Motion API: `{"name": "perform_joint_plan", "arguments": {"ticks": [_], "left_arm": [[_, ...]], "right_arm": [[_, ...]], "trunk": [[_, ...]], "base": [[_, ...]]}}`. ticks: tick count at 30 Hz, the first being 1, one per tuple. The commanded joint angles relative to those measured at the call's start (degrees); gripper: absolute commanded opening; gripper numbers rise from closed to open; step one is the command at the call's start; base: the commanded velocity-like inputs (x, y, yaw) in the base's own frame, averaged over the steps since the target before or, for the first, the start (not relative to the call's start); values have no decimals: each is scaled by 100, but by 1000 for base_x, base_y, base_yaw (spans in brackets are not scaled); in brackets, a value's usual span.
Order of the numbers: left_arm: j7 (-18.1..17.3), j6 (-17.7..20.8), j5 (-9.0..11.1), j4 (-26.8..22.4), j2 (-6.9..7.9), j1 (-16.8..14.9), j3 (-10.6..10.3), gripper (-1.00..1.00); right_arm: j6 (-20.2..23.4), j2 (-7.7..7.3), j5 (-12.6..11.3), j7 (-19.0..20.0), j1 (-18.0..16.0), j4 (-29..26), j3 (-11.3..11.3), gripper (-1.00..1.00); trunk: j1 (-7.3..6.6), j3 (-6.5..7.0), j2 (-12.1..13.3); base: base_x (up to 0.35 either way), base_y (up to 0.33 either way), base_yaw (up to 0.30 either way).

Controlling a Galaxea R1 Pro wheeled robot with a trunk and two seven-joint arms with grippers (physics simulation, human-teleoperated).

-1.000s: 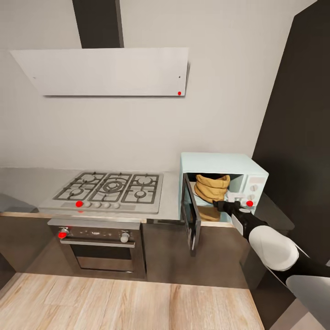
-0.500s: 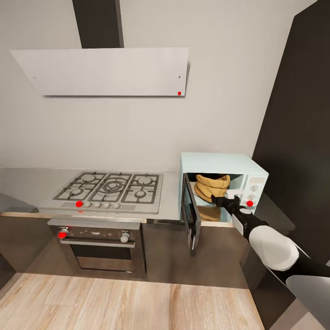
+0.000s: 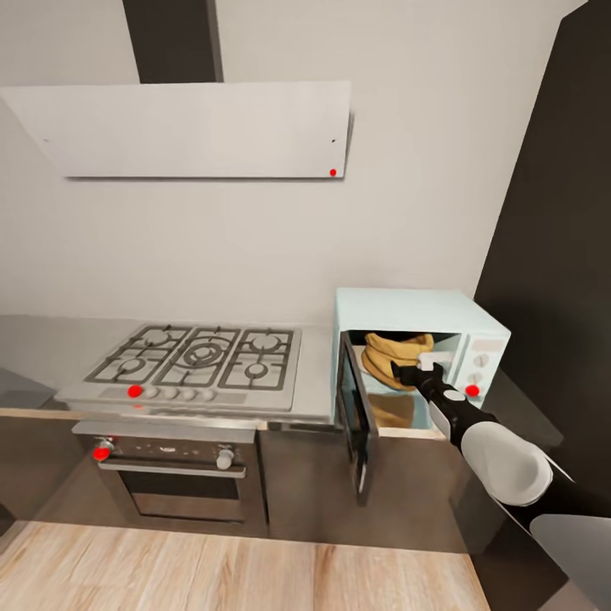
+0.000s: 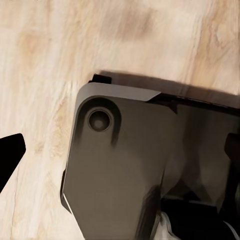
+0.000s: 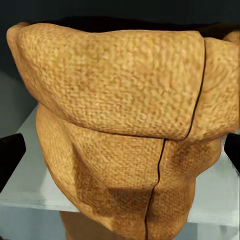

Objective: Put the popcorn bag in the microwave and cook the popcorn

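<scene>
The pale-blue microwave [image 3: 424,305] stands on the grey countertop [image 3: 316,373] with its dark glass door [image 3: 355,416] swung open toward me. The tan burlap popcorn bag [image 3: 392,352] sits inside the cavity. My right gripper [image 3: 413,372] reaches into the opening, right at the bag's front. In the right wrist view the bag [image 5: 120,115] is very close, resting on a pale shelf, and my right gripper [image 5: 120,152] is open with its dark fingertips [image 5: 10,155] spread wide at either side. My left gripper [image 4: 120,155] is open over my own dark base. No popcorn pieces are visible.
A steel gas hob [image 3: 195,361] with an oven [image 3: 170,475] below it lies left of the microwave, under a white hood [image 3: 187,127]. A tall dark cabinet [image 3: 560,255] rises right of the microwave. Pale wood floor [image 3: 212,568] runs along the cabinet fronts.
The whole head view has shifted, so the camera moved. My right gripper stays at the bag in the microwave's opening, reaching slightly further in than one second ago.
</scene>
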Motion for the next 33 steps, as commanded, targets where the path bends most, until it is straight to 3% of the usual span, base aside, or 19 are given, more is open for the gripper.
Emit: {"name": "perform_joint_plan", "arguments": {"ticks": [1, 11, 33], "left_arm": [[7, 28, 17, -10, -9, -2, 27, 100], [7, 23, 21, 0, -27, 145, 33, 100], [7, 32, 8, 0, -28, 142, 16, 100]], "right_arm": [[-17, 2, 26, 36, -5, 4, -45, 100], [-17, 5, 64, 46, 14, 28, -31, 100], [-8, -1, 65, 47, 49, 20, -31, 100]], "trunk": [[4, -12, -9], [4, -12, -9], [4, -12, -9]], "base": [[184, -154, 0], [49, -43, 0], [102, 8, 0]]}}
